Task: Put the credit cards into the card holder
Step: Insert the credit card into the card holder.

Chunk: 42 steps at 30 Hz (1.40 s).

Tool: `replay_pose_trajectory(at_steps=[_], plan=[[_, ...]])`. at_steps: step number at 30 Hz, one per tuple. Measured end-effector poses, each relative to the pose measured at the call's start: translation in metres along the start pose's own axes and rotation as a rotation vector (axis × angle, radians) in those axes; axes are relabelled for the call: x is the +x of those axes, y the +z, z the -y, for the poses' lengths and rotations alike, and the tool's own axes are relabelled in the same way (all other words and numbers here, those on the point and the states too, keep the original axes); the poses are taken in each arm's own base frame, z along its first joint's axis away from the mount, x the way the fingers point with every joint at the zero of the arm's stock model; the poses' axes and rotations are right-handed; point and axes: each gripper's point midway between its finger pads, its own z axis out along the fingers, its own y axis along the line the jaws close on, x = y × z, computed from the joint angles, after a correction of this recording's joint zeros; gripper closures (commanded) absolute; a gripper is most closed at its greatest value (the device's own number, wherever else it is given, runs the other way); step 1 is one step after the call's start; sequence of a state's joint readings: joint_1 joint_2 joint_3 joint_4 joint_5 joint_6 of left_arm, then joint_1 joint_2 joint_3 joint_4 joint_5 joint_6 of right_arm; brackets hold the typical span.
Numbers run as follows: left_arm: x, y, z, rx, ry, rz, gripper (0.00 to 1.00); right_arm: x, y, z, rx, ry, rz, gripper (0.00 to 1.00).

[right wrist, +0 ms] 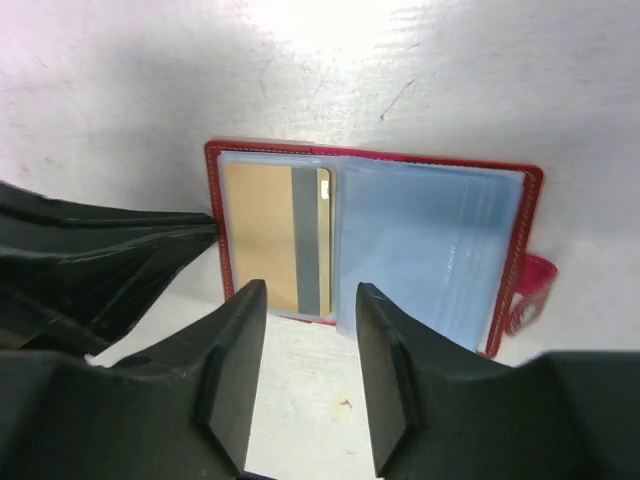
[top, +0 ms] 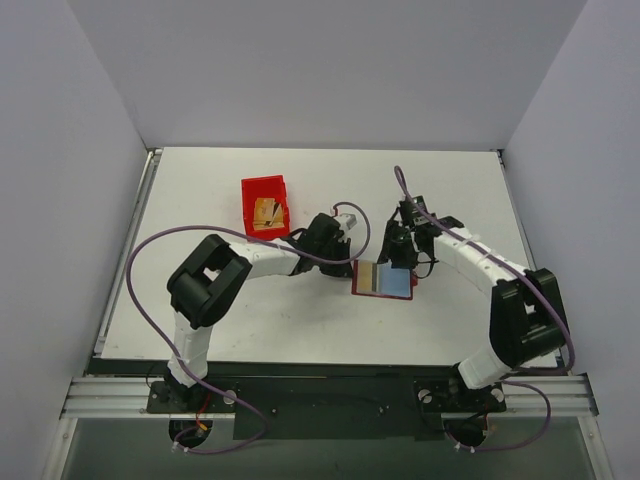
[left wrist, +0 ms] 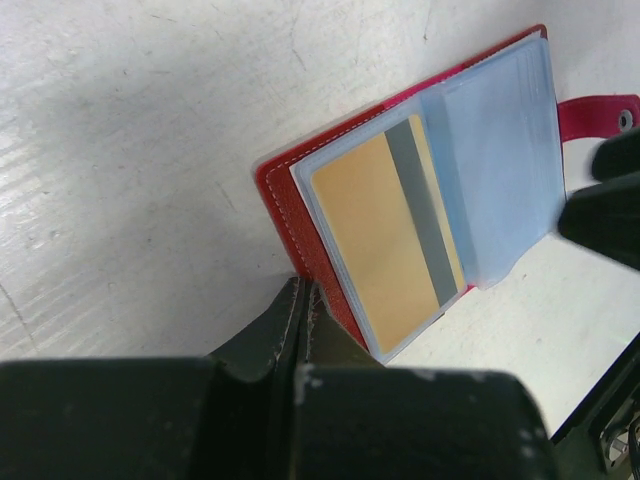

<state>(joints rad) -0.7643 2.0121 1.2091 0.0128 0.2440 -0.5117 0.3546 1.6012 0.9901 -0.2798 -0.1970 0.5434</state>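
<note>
White arm links [top: 265,258] with bulky black joints [top: 208,280] (matte, boxy) trail looping purple cables [top: 129,284].

The card holder [right wrist: 420,250] has a dark red cover with pale stitching along its edge, a brighter red snap tab [left wrist: 600,115] and light blue see-through sleeves. 1 gold-tan credit card [right wrist: 262,235] with a grey stripe shows through the left sleeve. The far-left bin [top: 262,190] is bright red and the table [top: 200,310] is white.
</note>
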Motion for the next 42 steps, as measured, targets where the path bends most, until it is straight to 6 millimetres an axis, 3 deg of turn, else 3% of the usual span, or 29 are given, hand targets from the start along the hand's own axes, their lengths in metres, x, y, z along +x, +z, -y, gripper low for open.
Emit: replay_pose_trajectory(at_steps=[1,4,7,13,17,21,34,42], plan=[[0.001,0.000,0.001,0.002,0.002,-0.002,1.00,-0.005,-0.009,-0.001,0.001,-0.002,0.031,0.49],[0.003,0.000,0.003,0.004,0.005,-0.006,1.00,-0.014,-0.030,0.005,0.033,-0.008,0.094,0.46],[0.003,0.000,0.004,0.007,0.006,-0.007,1.00,-0.015,-0.038,0.019,0.117,-0.003,0.102,0.44],[0.003,0.000,0.004,0.007,0.006,-0.008,1.00,-0.005,-0.040,0.054,0.300,0.003,0.074,0.45],[0.003,0.000,0.004,0.008,0.006,-0.008,1.00,0.003,-0.031,0.070,0.391,-0.008,0.031,0.47],[0.003,0.000,0.004,0.008,0.005,-0.008,1.00,0.006,-0.023,0.080,0.449,-0.018,0.001,0.55],[0.003,0.000,0.004,0.008,0.006,-0.008,1.00,-0.001,-0.016,0.091,0.523,-0.038,0.005,0.97],[0.003,0.000,0.004,0.007,0.006,-0.007,1.00,-0.002,-0.017,0.091,0.522,-0.041,0.008,1.00]])
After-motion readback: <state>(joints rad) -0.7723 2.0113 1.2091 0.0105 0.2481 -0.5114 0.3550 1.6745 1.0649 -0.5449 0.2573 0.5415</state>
